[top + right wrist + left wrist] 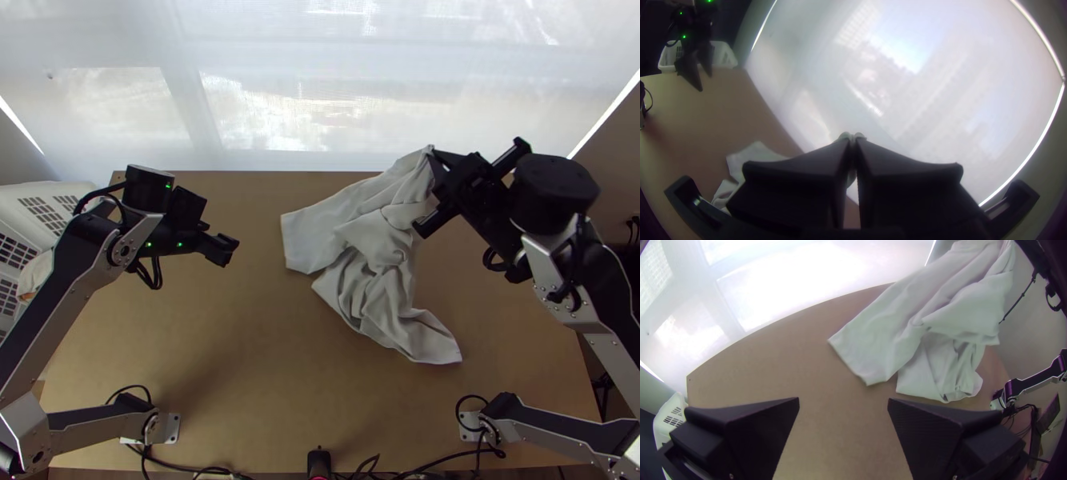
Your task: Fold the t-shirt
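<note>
The right gripper (438,166) has its fingers (795,178) closed on a pinch of the shirt (384,240), a bit of cloth standing up between the tips; which part of the shirt that is, I can't fairly say from here. From those fingers the cloth slopes down to the table (240,360), where it lies bunched and creased, one flatter flap pointing toward the left gripper (225,250). The left fingers are wide apart with nothing between them, bare wood separating them from that flap. Behind them, away from the shirt, is a white basket (58,200).
</note>
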You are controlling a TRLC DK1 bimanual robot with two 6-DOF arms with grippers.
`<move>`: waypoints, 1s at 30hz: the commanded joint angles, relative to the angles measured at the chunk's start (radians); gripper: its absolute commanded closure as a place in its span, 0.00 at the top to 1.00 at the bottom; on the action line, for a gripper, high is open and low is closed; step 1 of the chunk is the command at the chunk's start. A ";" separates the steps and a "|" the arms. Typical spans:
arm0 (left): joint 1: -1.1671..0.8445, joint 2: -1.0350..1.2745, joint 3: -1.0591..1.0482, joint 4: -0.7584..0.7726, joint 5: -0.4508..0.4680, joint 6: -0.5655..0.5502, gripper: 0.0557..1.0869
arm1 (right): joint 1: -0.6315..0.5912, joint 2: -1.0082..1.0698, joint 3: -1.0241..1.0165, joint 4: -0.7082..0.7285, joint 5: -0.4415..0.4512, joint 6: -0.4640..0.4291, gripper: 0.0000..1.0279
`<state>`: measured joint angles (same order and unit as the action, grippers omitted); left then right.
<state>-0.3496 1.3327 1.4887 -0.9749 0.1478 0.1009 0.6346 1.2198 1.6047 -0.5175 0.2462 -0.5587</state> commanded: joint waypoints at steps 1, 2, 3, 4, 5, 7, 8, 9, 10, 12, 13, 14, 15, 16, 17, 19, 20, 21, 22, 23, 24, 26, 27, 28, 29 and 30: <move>-0.014 0.000 0.019 -0.004 -0.001 -0.007 0.94 | 0.100 -0.097 0.032 0.226 0.125 -0.222 0.03; -0.015 0.002 0.025 -0.005 -0.001 -0.007 0.94 | 0.112 -0.103 0.035 0.244 0.133 -0.250 0.03; -0.022 0.002 0.033 -0.005 -0.001 -0.007 0.94 | 0.122 -0.106 0.044 0.261 0.145 -0.260 0.03; -0.028 0.003 0.042 -0.005 -0.001 -0.007 0.94 | 0.129 -0.105 0.063 0.264 0.151 -0.260 0.03; -0.035 0.006 0.051 -0.005 -0.001 -0.007 0.94 | 0.142 -0.103 0.077 0.264 0.153 -0.264 0.03; -0.055 0.022 0.073 -0.005 -0.001 -0.007 0.94 | 0.180 -0.089 0.104 0.257 0.162 -0.268 0.03; -0.069 0.031 0.085 -0.004 -0.001 -0.007 0.94 | 0.201 -0.078 0.120 0.251 0.171 -0.268 0.03; -0.083 0.042 0.099 -0.004 -0.001 -0.009 0.94 | 0.224 -0.069 0.130 0.244 0.174 -0.274 0.03; -0.097 0.052 0.117 -0.004 -0.001 -0.012 0.94 | 0.252 -0.059 0.143 0.244 0.176 -0.288 0.03; -0.120 0.079 0.163 -0.004 -0.001 -0.017 0.94 | 0.309 -0.034 0.159 0.243 0.185 -0.314 0.03; -0.127 0.092 0.188 -0.004 -0.001 -0.021 0.94 | 0.335 -0.023 0.164 0.243 0.186 -0.328 0.03; -0.132 0.103 0.212 -0.004 -0.001 -0.029 0.94 | 0.356 -0.013 0.167 0.243 0.191 -0.334 0.03; -0.134 0.112 0.242 -0.004 -0.001 -0.035 0.94 | 0.376 -0.002 0.169 0.238 0.194 -0.337 0.03; -0.134 0.123 0.271 -0.004 -0.001 -0.043 0.94 | 0.395 0.007 0.169 0.229 0.192 -0.339 0.03; -0.134 0.132 0.301 -0.004 -0.001 -0.050 0.94 | 0.407 0.017 0.167 0.229 0.194 -0.339 0.03; -0.134 0.145 0.357 -0.004 -0.001 -0.058 0.94 | 0.424 0.037 0.167 0.229 0.194 -0.339 0.03; -0.132 0.151 0.378 -0.004 -0.001 -0.061 0.94 | 0.427 0.044 0.167 0.234 0.194 -0.337 0.03; -0.132 0.154 0.398 -0.004 -0.001 -0.067 0.94 | 0.430 0.050 0.167 0.235 0.194 -0.337 0.03; -0.132 0.155 0.413 -0.004 -0.001 -0.069 0.94 | 0.433 0.057 0.167 0.235 0.194 -0.337 0.03; -0.132 0.157 0.424 -0.002 -0.001 -0.070 0.94 | 0.433 0.060 0.167 0.235 0.196 -0.337 0.03; -0.134 0.157 0.432 -0.002 -0.001 -0.070 0.94 | 0.433 0.061 0.167 0.235 0.197 -0.337 0.03; -0.138 0.157 0.436 -0.001 -0.001 -0.072 0.94 | 0.433 0.064 0.167 0.235 0.202 -0.339 0.03; -0.146 0.158 0.436 -0.004 0.003 -0.072 0.94 | 0.433 0.066 0.166 0.234 0.205 -0.339 0.03; -0.154 0.161 0.438 -0.008 0.012 -0.073 0.94 | 0.433 0.067 0.164 0.232 0.206 -0.339 0.03; -0.158 0.171 0.443 -0.016 0.033 -0.084 0.94 | 0.432 0.067 0.162 0.232 0.206 -0.340 0.03; -0.158 0.181 0.450 -0.034 0.096 -0.093 0.94 | 0.432 0.070 0.162 0.234 0.209 -0.346 0.03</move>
<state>-0.4873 1.4803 1.8824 -0.9791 0.1520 0.0330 1.0496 1.2694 1.7672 -0.2848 0.4438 -0.8925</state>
